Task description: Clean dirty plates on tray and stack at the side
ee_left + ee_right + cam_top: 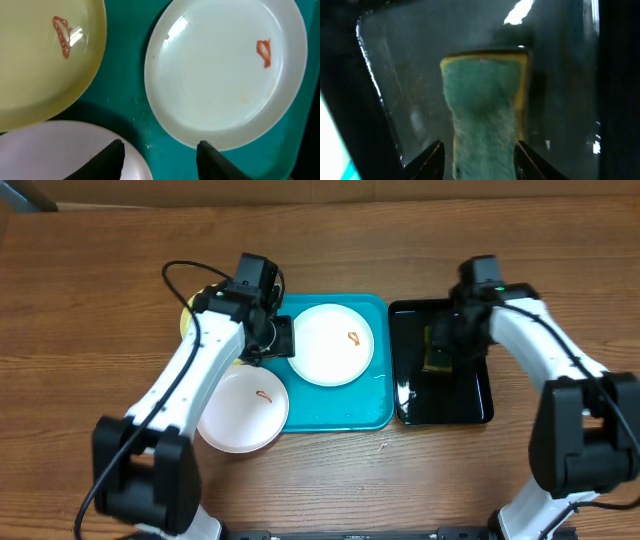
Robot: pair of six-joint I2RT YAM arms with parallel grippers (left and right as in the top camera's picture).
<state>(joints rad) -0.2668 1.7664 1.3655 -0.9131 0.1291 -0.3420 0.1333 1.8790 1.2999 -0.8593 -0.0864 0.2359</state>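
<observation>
The turquoise tray (345, 412) sits mid-table (90, 260), with a glossy black tray (478, 408) just beside its right edge. One white plate (325, 352) lies flat inside the turquoise tray, an orange-brown smear near its right side. A second white plate (243, 415) rests at the tray's front-left corner, overhanging the rim onto the table, and carries its own smear. The pale yellow-green plate (35, 85), also smeared, lies at the tray's left side, mostly hidden under the left arm in the overhead view.

The left pincer (160, 145) hangs over the strip of tray between the plates. Its jaws are apart and hold nothing; one fingertip (210, 157) overlaps the rim of the first white plate.

The right pincer (479, 145) is down in the black tray, straddling a green sponge (485, 100) with a yellow side. Its jaws are parted, with a dark sliver showing between one finger and the sponge.
</observation>
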